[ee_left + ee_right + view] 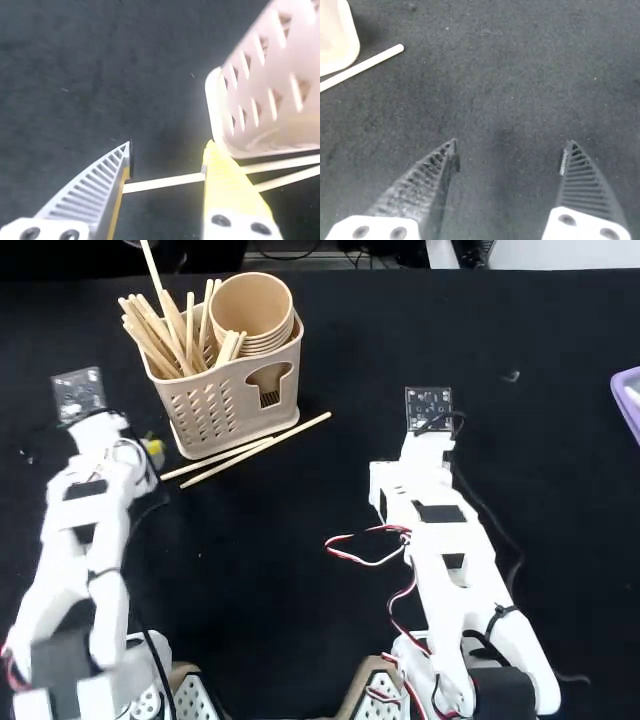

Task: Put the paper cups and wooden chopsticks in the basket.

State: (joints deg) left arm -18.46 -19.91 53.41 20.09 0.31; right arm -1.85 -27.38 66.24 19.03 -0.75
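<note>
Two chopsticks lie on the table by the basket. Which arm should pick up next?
Left. The left gripper, open, straddles a chopstick beside the basket, so it likely only needs to close. The right gripper is open over bare table, a chopstick end well off from it.

Matt, faintly fuzzy black cloth (pixel 560 540) lies underneath. The slotted basket (pixel 235 405) looks like smooth plastic, the chopsticks (pixel 300 430) bare wood, the cups (pixel 252 302) matt paper.

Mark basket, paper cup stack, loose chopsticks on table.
basket (pixel 235 405): high view, slotted front wall.
paper cup stack (pixel 250 305): high view, inside top cup.
loose chopsticks (pixel 300 430): high view, longer stick's right half.
</note>
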